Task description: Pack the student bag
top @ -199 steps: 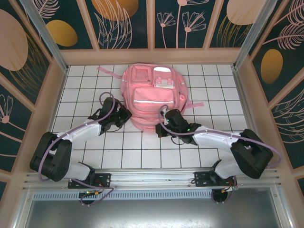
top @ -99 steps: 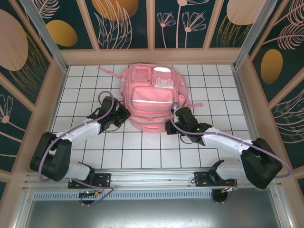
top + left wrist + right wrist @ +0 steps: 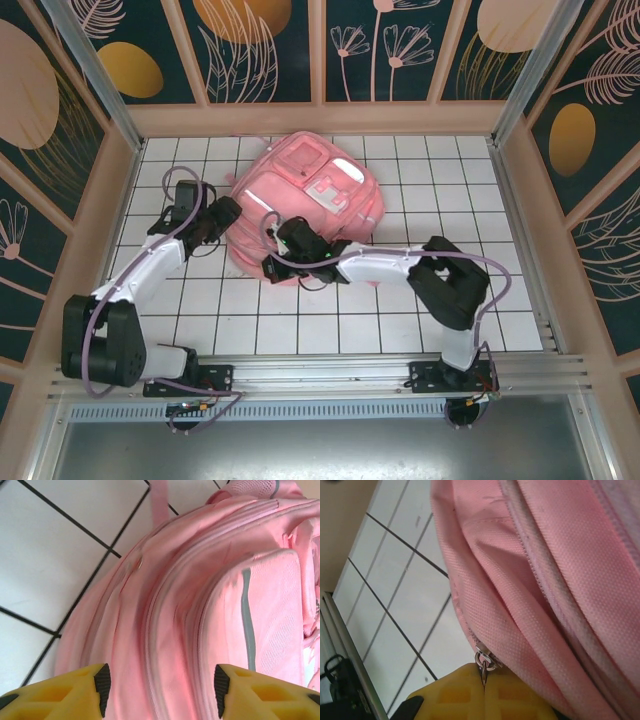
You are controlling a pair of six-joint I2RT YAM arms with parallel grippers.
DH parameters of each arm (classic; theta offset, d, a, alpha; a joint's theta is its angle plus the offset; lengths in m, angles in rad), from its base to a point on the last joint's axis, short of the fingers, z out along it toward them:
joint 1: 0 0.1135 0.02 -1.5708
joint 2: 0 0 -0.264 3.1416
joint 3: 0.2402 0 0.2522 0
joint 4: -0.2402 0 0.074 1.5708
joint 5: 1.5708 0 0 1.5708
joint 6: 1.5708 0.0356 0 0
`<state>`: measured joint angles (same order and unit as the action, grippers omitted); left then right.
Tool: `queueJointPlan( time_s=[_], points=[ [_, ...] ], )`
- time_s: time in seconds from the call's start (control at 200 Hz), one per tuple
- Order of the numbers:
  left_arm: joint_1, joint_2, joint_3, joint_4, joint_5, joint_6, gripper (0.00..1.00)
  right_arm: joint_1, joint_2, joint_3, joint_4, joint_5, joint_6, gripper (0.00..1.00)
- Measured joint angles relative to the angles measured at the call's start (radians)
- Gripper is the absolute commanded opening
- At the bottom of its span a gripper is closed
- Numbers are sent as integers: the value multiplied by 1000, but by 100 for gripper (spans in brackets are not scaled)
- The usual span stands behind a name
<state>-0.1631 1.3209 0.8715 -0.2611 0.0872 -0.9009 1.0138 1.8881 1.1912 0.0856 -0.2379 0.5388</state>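
Student bag (image 3: pixel 305 195) lies tilted, bare white tiles (image 3: pixel 450 195) flanking its right edge

Top camera overlooks the whole table (image 3: pixel 250 320) from behind; both wrist cameras closely face the shared student bag (image 3: pixel 320 180).

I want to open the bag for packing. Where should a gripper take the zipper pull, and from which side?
Pinch the thin metal tab of the zipper pull, just past its ring, coming from the bag's near edge. The tab sticks out free of the fabric, so its flat faces can be pinched. The right gripper is shut on it so.
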Motion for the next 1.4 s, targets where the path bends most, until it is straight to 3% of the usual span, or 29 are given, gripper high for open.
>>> queueJointPlan(
  time_s=[0.13,0.265,0.45,0.716,0.841,1.116,1.401],
  points=[
    [0,-114,-41,-35,-25,-2,60,-4,2,-2,16,-5,22,0],
    [-1,-211,-161,-7,51,-63,60,-6,2,-31,58,-17,46,0],
    [-40,-192,-255,14,167,-167,58,-6,2,-45,92,-22,75,0],
    [-66,-159,-256,63,201,-220,53,-3,2,-44,91,-22,82,0],
    [-65,-95,-257,87,204,-229,45,1,2,-44,89,-21,81,0],
    [-66,-35,-254,136,219,-236,11,11,2,-45,70,-11,77,0],
    [-71,-27,-250,137,217,-229,2,31,-39,-85,53,54,50,0]
  ],
)
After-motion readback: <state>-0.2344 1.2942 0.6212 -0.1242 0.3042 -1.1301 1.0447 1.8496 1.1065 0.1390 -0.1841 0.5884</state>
